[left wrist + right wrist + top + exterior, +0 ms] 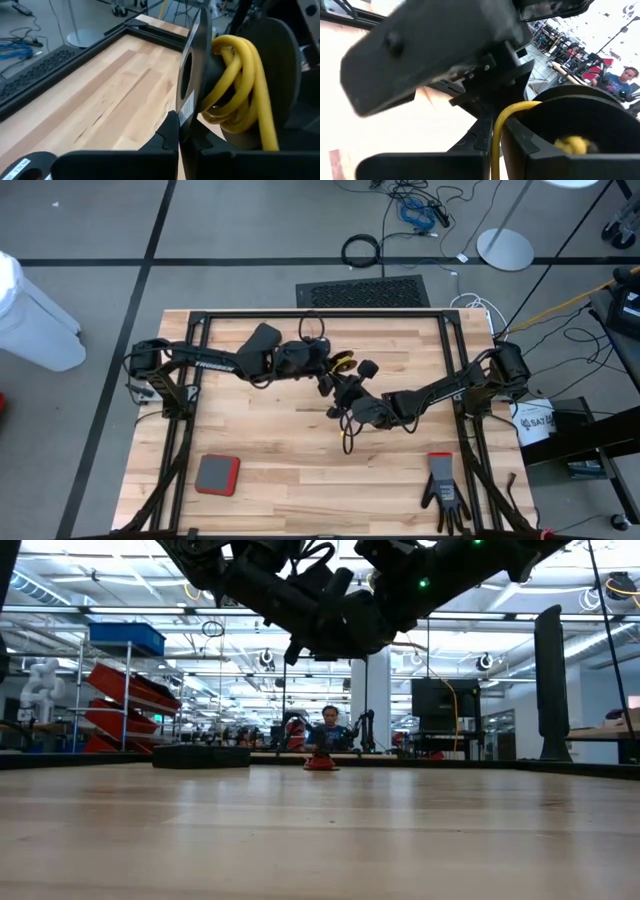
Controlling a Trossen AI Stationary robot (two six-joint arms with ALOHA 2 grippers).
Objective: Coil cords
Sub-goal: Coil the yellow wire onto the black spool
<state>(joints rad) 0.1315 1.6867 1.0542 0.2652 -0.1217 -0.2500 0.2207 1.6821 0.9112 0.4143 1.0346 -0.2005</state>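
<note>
A black reel [235,75] with yellow cord [240,80] wound on its hub is held above the table's middle, and it also shows in the high view [343,362]. My left gripper [328,380] is shut on the reel. My right gripper [350,408], just on the near side of it, is shut on the yellow cord [496,135]. A short yellow stretch [347,442] shows past the right gripper. A small round black thing [368,367] sits beside the reel. I cannot make out the dark brown cord. My left gripper pinches the rim of the reel's thin flange [186,112] between its two fingers, which lie on either face of the disc. The reel is lifted clear of the table and stands on edge, with the yellow coils beside the fingers. My right gripper pinches a single strand of the yellow cord [495,150] between its two fingers. The strand runs from the fingers up and over to the reel [580,125] close in front. It is held clear of the table.
A red and grey pad [217,474] lies near the front left. A black glove [443,490] lies near the front right. The black frame [300,314] rims the wooden table. In the low view both arms hang above bare wood [320,830].
</note>
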